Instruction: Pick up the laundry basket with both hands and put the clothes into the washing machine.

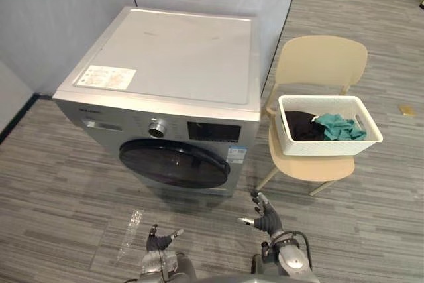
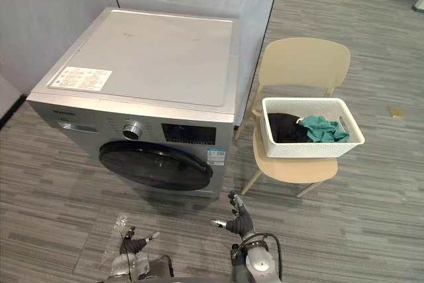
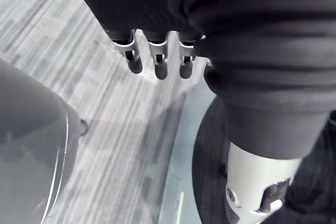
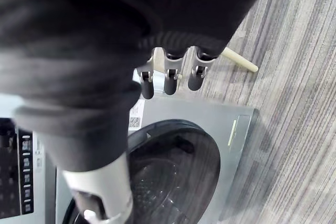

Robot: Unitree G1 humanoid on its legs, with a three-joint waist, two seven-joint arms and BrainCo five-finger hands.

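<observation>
A white laundry basket (image 1: 329,144) holding black and teal clothes (image 1: 338,127) sits on the seat of a beige chair (image 1: 319,64) to the right of a silver washing machine (image 1: 172,57). The machine's round dark door (image 1: 173,163) is closed. My left hand (image 1: 159,240) hangs low in front of the machine, its fingers (image 3: 157,61) straight and empty. My right hand (image 1: 267,217) is low too, below the chair and well short of the basket, with relaxed fingers (image 4: 169,80) holding nothing.
Grey partition walls (image 1: 59,11) stand behind and to the left of the machine. A clear plastic wrapper (image 1: 128,234) lies on the wood-grain floor in front of the door. Open floor spreads to the right of the chair.
</observation>
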